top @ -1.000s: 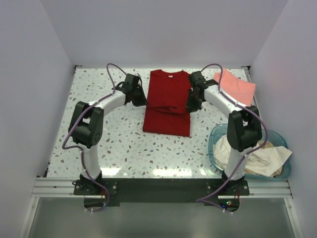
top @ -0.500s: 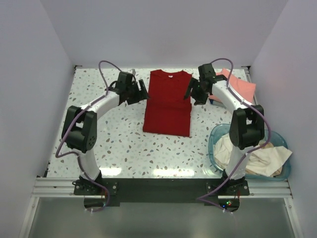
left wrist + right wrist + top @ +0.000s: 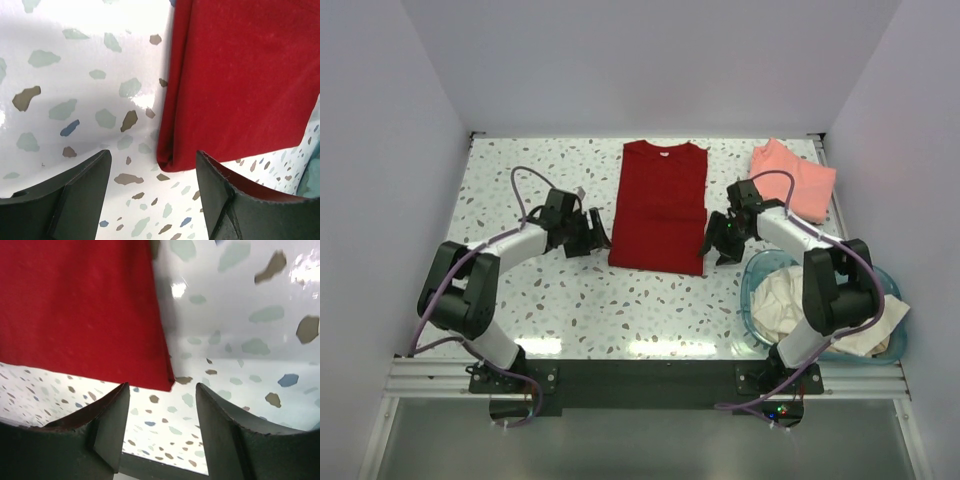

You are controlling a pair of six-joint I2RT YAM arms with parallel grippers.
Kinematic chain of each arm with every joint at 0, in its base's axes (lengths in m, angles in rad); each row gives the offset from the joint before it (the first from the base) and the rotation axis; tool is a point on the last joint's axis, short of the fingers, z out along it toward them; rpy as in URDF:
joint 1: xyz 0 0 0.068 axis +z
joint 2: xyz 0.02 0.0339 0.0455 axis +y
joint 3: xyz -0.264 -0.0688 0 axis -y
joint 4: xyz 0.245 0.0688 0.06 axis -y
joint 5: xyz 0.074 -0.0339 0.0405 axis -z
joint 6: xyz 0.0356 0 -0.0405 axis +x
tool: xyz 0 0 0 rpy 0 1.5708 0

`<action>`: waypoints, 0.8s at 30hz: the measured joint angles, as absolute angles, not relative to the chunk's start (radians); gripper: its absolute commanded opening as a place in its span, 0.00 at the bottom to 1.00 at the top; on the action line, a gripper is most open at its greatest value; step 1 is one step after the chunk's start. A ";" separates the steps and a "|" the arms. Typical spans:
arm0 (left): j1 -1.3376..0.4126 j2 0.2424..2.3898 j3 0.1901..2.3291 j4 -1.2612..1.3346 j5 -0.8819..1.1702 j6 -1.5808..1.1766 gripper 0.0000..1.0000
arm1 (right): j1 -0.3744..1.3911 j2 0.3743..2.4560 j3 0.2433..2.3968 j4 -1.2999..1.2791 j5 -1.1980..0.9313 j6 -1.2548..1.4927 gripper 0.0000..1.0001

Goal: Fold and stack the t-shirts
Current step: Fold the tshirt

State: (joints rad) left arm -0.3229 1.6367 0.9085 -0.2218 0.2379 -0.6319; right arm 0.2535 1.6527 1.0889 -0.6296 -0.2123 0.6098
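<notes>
The dark red t-shirt (image 3: 660, 205) is lying on the table (image 3: 520, 170) as a narrow strip. The left gripper (image 3: 597, 233) and right gripper (image 3: 713, 243) are flanking its near corners, fingers parted and empty, seemingly lining up a crosswise fold.

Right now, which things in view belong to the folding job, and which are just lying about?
Job:
- dark red t-shirt, folded, mid-table
- salmon-pink shirt, far right corner
- cream-white shirts, heaped in the basket

Lying about:
- teal plastic basket
- speckled table

L end effector (image 3: 592, 232) & R end effector (image 3: 717, 240) both low, facing inward — jaws apart, empty.
</notes>
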 measured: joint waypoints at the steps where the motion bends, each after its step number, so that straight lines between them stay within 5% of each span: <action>1: -0.323 1.627 0.894 -0.217 0.242 -0.632 0.72 | 0.253 1.647 1.063 -0.624 -0.217 0.610 0.56; 24: -0.352 1.595 0.813 -0.157 0.289 -0.652 0.72 | 0.294 1.673 0.953 -0.545 -0.261 0.609 0.41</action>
State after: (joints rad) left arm -0.3515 1.5948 0.8127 -0.1570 0.2886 -0.6518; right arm 0.2939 1.6733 0.9531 -0.5446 -0.2611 0.6090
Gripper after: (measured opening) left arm 0.721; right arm 0.431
